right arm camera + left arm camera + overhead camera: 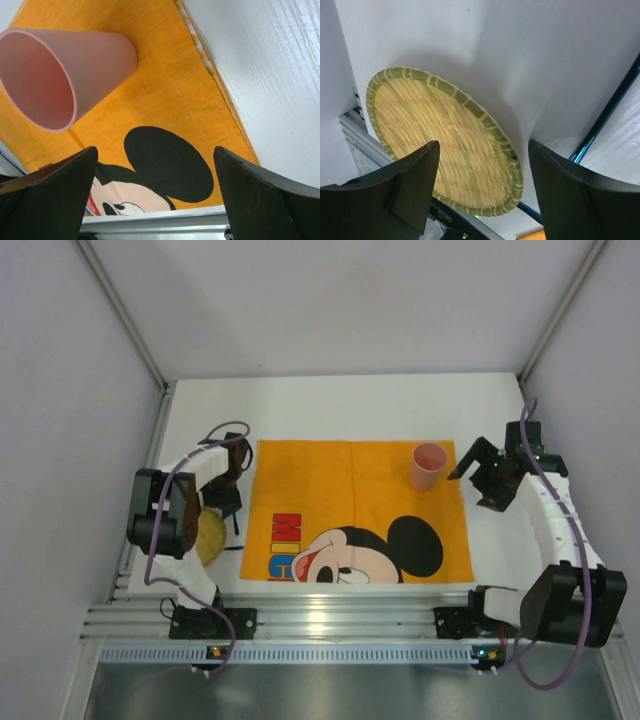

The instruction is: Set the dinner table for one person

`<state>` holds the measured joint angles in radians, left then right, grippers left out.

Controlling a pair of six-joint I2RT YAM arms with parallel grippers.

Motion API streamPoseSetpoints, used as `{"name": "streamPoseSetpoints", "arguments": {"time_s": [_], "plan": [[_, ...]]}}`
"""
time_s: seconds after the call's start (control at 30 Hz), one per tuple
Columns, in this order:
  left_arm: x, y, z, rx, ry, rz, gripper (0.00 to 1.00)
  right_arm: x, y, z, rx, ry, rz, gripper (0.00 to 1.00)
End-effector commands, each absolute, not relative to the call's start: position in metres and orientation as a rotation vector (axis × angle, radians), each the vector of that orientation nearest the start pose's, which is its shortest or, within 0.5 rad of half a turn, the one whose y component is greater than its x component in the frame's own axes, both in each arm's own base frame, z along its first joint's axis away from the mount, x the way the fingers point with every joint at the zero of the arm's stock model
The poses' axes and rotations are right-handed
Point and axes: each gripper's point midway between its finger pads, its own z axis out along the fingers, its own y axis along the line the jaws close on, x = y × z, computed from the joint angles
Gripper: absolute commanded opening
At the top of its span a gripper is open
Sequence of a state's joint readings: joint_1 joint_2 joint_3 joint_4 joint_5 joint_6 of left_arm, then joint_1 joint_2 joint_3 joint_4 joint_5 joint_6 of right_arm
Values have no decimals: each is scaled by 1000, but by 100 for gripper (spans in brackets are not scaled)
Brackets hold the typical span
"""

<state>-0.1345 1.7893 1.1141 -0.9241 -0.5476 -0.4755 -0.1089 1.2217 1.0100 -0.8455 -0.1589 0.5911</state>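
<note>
Across the middle of the top view, the dinner table (pixel 350 400) lies flat and white, bearing everything else in frame. An orange cartoon-mouse mat (pixel 330 490) is spread flat on its centre. A pink cup (pixel 428 466) stands upright on the mat, near the mat's upper right corner.

At the lower left of the top view a round woven tray (pixel 445 145) with a green rim rests on the bare table, just beside the mat's left edge and partly hidden under the left arm.

Left gripper (pixel 482 150): positioned above the tray, jaws spread wide, one finger to each side of the wrist frame. The tray's rim sits between them and no contact with the tray is visible.

Right gripper (pixel 155 155): located at the right of the top view, beside the mat's right edge and apart from the cup. Jaws fully spread, nothing held. The cup shows at the upper left of its wrist view, clear of both fingers.
</note>
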Motion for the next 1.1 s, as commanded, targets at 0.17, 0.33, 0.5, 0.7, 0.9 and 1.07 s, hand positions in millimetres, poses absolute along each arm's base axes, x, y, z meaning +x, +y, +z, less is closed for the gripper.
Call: {"name": "streamPoseSetpoints", "arguments": {"time_s": [0.17,0.33,0.5,0.7,0.9,1.07], "plan": [[263,46,16,-438,2915,891,27,286,23,159,797,2465,392,100],[261,48,14,-411,2938,924,0,286,21,155,797,2475,380,100],[266,45,21,-398,2945,891,0,286,19,153,796,2474,372,100],[306,27,79,-365,2814,817,0,285,20,156,797,2460,381,100],[346,-34,139,-252,2675,780,0,273,19,169,858,2429,385,100],[369,-133,167,-77,2593,658,0,246,18,180,943,2400,359,100]]}}
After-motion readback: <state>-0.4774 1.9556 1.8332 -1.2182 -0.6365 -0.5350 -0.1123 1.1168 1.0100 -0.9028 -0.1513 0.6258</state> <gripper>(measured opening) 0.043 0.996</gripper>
